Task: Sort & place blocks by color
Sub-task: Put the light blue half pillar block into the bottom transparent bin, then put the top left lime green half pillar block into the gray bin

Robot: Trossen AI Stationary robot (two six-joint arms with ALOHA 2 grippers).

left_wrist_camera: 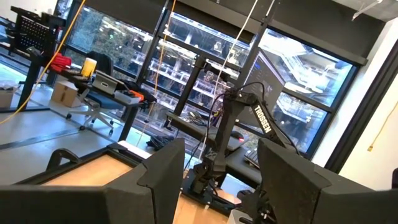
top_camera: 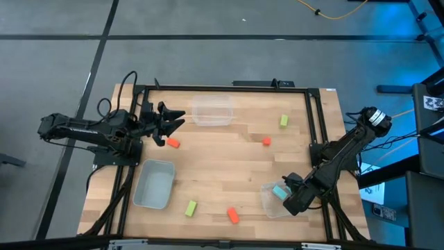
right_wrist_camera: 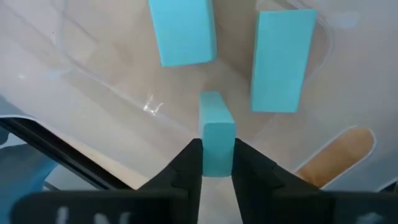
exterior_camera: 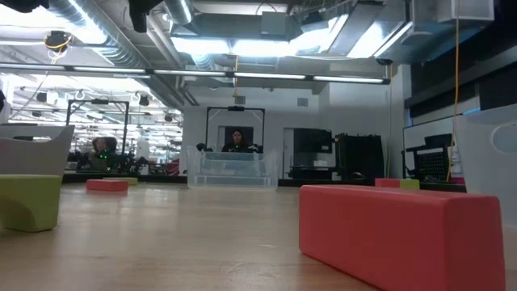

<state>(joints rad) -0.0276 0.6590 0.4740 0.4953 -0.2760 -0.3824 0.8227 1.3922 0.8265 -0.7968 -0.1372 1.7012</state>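
Note:
My right gripper (right_wrist_camera: 216,163) points down into a clear bin (top_camera: 268,201) at the table's near right and is shut on a light blue block (right_wrist_camera: 216,134). Two more light blue blocks (right_wrist_camera: 182,31) (right_wrist_camera: 283,59) lie flat on that bin's floor. Loose on the table lie three orange-red blocks (top_camera: 173,143) (top_camera: 266,141) (top_camera: 233,215) and two yellow-green blocks (top_camera: 284,121) (top_camera: 191,207). My left gripper (top_camera: 170,119) waits open above the table's far left, with nothing between its fingers (left_wrist_camera: 165,171). My right gripper pinches the light blue block between its two fingers, on two opposite sides at its upper end (right_wrist_camera: 216,155). The fingers come from above, pointing down. The block stands on end below them inside the bin. I cannot tell whether its lower end touches the bin's floor.
A second clear bin (top_camera: 212,111) stands at the far middle and an opaque grey-blue one (top_camera: 154,184) at the near left. A dark frame (top_camera: 316,118) runs along the table's edges. In the low view an orange-red block (exterior_camera: 400,230) lies close in front.

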